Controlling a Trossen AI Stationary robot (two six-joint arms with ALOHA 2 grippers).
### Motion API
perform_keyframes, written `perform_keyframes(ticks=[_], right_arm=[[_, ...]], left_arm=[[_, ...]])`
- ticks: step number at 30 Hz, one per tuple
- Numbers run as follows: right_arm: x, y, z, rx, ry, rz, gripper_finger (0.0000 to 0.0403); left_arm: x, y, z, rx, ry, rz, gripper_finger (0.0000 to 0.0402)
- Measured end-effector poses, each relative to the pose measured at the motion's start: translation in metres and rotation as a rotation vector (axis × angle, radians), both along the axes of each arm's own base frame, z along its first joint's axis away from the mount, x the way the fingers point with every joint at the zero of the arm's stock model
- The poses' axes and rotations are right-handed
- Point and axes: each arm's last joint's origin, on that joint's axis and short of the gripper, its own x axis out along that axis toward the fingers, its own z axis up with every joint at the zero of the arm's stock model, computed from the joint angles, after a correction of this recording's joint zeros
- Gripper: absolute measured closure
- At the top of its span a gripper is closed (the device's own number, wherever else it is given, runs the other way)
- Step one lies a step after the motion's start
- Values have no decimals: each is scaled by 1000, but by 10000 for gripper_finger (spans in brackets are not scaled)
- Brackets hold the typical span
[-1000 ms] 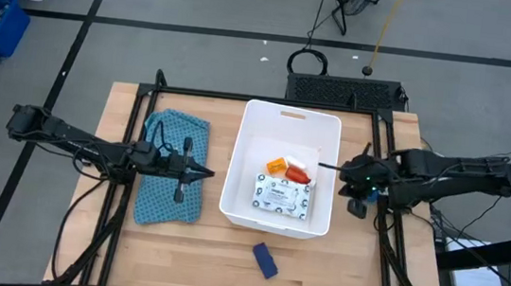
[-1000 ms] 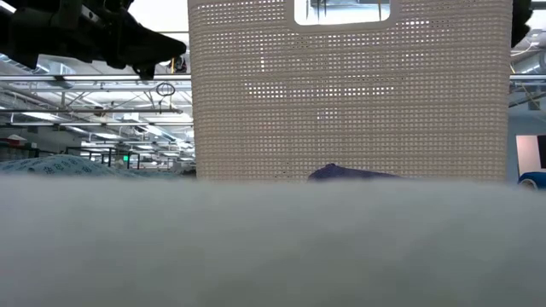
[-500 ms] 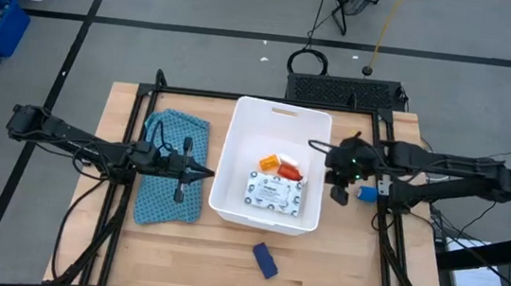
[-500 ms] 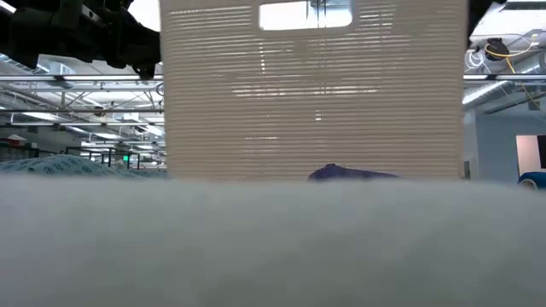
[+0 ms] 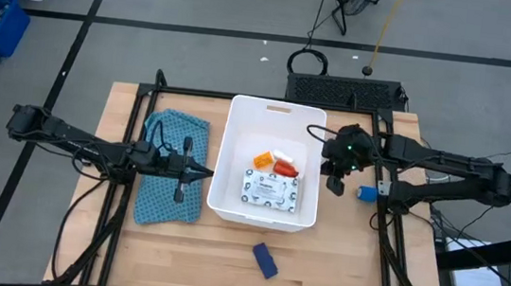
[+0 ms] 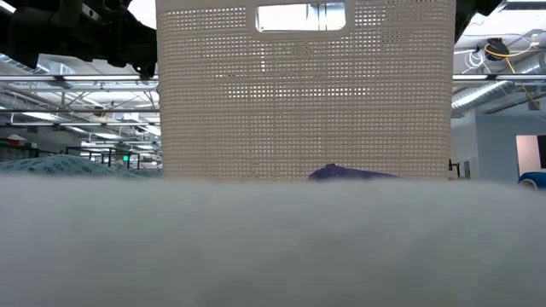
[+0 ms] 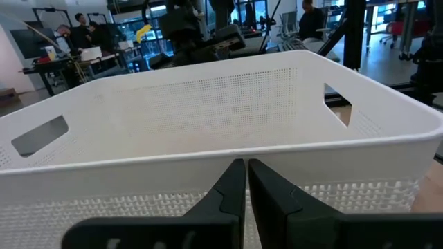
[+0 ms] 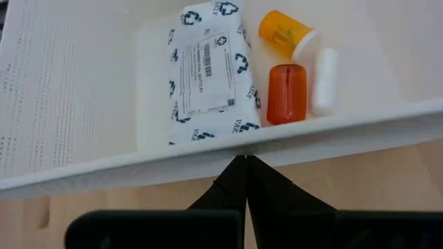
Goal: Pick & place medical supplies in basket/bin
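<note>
Wooden tabletop (image 5: 339,257) carries a large white rectangular plastic tub (image 5: 236,150) between two dark arms.
Inside lie a flat white printed packet (image 8: 208,72), an orange pill bottle (image 8: 280,31) and a red small bottle (image 8: 286,93). Right gripper (image 8: 241,162), fingers together, touches the tub's long wall; left gripper (image 7: 246,166), fingers together, faces the opposite wall above a teal patterned cloth (image 5: 169,167).

My overhead camera looks straight down on the whole worktop (image 5: 122,234), with the bin (image 5: 240,127) near its middle. My low camera sits at worktop height, facing the bin's perforated wall (image 6: 303,102) close up. My left wrist camera looks level across the bin's rim (image 7: 228,149) from just beside it; my right wrist camera looks down over the opposite rim (image 8: 332,131) onto the packet (image 8: 208,72) inside.
</note>
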Motion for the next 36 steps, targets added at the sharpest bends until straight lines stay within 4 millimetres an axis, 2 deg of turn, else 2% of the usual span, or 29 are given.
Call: perform_keyframes(ticks=[7,16,22,27,33,36], right_arm=[[-17,3,13,-29,-31,-14,403],[-49,14,67,25,-157,-42,403],[-63,29,82,133,-229,53,403],[-67,47,89,191,-293,201,403],[-53,71,90,213,-394,338,403],[-47,78,87,192,-372,356,403]], left_arm=[[0,2,2,0,-15,72,376],[-4,4,8,-9,-55,123,376],[-13,1,22,-25,-128,103,376],[-14,-14,37,-9,-22,-16,376],[-5,-43,37,1,73,-168,376],[4,-57,34,2,106,-183,376]])
